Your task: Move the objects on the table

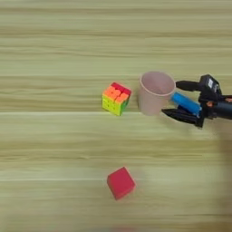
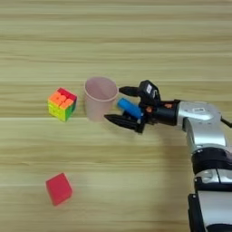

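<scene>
Tan wood grain with horizontal plank lines fills the left eye view: the worktop (image 1: pixel 54 41). Near its middle a puzzle cube (image 1: pixel 116 98) with many-coloured faces rests, and just right of it, a little apart, a pale pink cup (image 1: pixel 155 92) stands upright with its mouth open to the camera. To the cup's right the black pincer (image 1: pixel 179 99) reaches in from the right edge, its two fingers spread, one on the far side and one on the near side of a bright blue block (image 1: pixel 186 103). The block lies tilted between them, close to the cup's wall; whether the fingers press on it I cannot tell. A red cube (image 1: pixel 121 182) sits alone, well apart, near the bottom of the view.

Right eye view: the same scene, reaching further right. The silver forearm (image 2: pixel 199 122) comes in from the bottom right and bends left toward the cup (image 2: pixel 99 97). The pincer (image 2: pixel 118 105) has its fingertips close beside the cup, and the blue block (image 2: pixel 130 108) lies slanted in the gap. The puzzle cube (image 2: pixel 62 103) is left of the cup; the red cube (image 2: pixel 59 188) is near the lower left.

Judging from this, the step in hand concerns the pink cup, with the fingers moving in to grip it. A next move calls for closing only once the fingers are further around the light cup, which could tip easily.
</scene>
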Tool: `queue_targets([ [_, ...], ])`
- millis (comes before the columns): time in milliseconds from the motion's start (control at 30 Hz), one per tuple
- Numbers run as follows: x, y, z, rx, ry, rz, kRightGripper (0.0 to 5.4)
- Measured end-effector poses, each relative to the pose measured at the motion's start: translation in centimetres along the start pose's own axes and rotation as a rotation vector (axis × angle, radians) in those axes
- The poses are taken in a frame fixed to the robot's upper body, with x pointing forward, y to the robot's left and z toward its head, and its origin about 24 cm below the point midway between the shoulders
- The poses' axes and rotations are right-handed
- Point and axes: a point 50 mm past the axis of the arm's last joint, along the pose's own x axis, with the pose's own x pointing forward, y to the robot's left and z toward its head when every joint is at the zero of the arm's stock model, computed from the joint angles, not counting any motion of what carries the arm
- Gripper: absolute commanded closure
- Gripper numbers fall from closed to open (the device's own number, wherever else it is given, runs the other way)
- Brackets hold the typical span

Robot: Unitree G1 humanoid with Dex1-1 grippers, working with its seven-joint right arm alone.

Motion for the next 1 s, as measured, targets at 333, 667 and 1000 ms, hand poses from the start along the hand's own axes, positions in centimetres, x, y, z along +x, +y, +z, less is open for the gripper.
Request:
queue_targets([
  [333,2.3,0.0,-0.3,0.046,-0.023,-0.046,0.04],
  [667,3.0,0.4,-0.5,0.061,-0.027,-0.044,0.04],
  [1000,3.8,0.7,-0.2,0.050,-0.046,-0.023,1.03],
])
